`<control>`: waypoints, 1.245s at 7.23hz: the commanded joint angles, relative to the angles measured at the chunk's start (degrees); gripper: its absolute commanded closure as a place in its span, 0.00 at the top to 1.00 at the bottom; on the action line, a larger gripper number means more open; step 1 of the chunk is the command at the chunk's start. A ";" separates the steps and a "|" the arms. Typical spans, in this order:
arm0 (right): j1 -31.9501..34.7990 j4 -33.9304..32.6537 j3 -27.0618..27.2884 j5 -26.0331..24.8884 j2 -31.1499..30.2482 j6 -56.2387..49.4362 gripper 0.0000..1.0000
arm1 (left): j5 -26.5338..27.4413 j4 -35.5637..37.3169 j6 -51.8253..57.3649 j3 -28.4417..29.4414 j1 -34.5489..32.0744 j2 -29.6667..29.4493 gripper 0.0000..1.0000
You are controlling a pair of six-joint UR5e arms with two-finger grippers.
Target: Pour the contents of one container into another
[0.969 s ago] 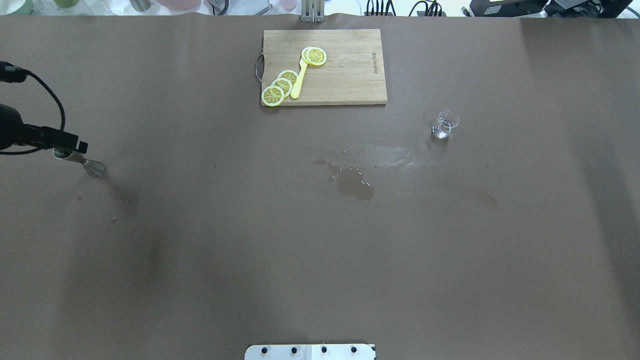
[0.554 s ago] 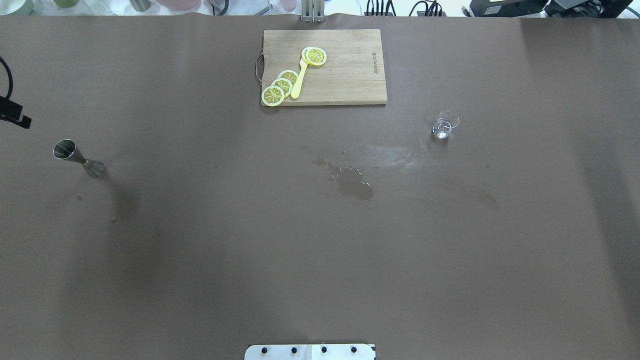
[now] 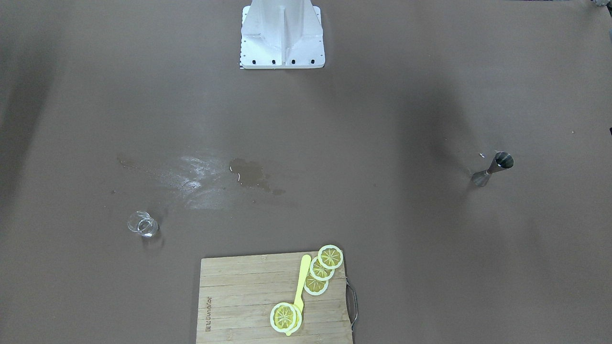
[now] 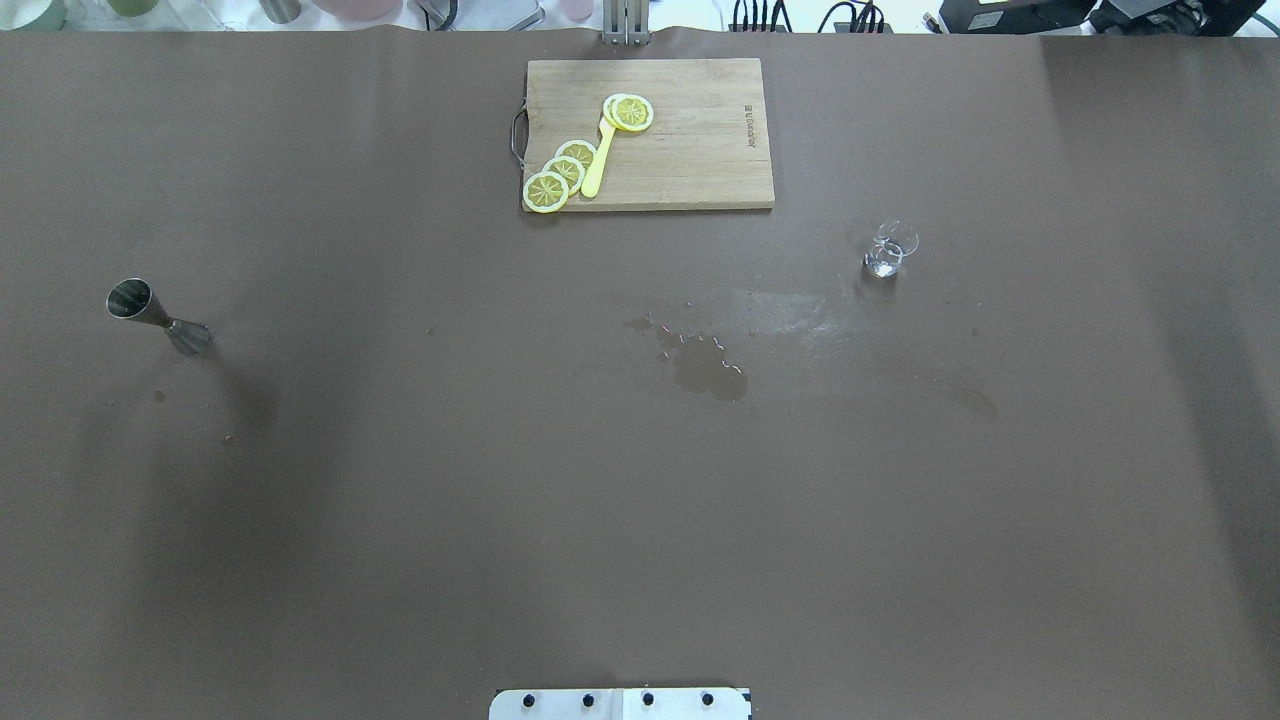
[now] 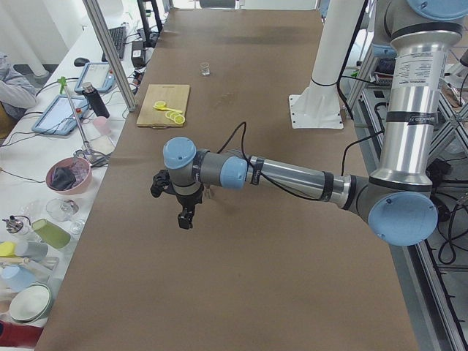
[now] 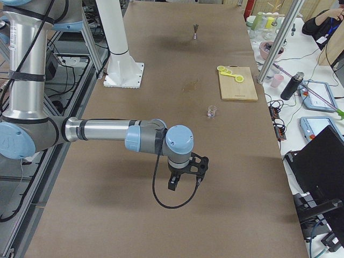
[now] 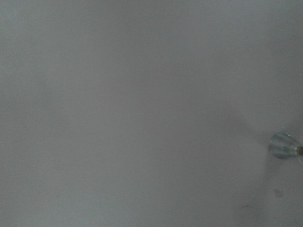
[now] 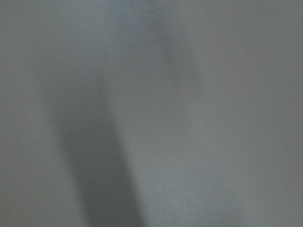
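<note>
A steel jigger [image 4: 150,315] stands free at the table's left side, also in the front view [image 3: 495,167] and at the right edge of the left wrist view [image 7: 284,145]. A small clear glass [image 4: 888,250] with a little liquid stands on the right, beyond a wet patch; it shows too in the front view [image 3: 142,223]. My left gripper [image 5: 183,212] appears only in the left side view, hanging above the table near the jigger's end. My right gripper [image 6: 184,181] appears only in the right side view, well short of the glass [image 6: 212,111]. I cannot tell whether either is open or shut.
A wooden cutting board [image 4: 690,150] with lemon slices [image 4: 560,172] and a yellow utensil lies at the far middle. A spill [image 4: 705,368] marks the brown table's centre. The robot base [image 3: 282,43] sits at the near edge. Cups, bottles and tablets line the operators' side.
The left arm, which was over the jigger's top, has pulled back off the left edge of the overhead view. The jigger stays upright where it was.
</note>
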 commanded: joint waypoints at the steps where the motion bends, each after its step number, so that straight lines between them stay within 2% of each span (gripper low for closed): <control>1: 0.00 0.04 0.07 0.10 -0.09 0.00 1.00 | 0.18 0.13 0.59 2.74 -1.92 1.48 0.98; 3: 0.00 0.04 -0.02 0.01 -0.09 0.00 1.00 | 0.27 0.22 0.94 3.99 -4.38 2.35 0.98; 5: 0.00 0.04 -0.02 0.01 -0.17 0.00 1.00 | -0.16 0.57 0.94 1.81 -6.92 5.32 0.98; 9: 0.00 0.04 0.16 -0.16 -0.35 0.00 1.00 | -0.25 0.66 0.86 0.74 -6.85 6.05 0.98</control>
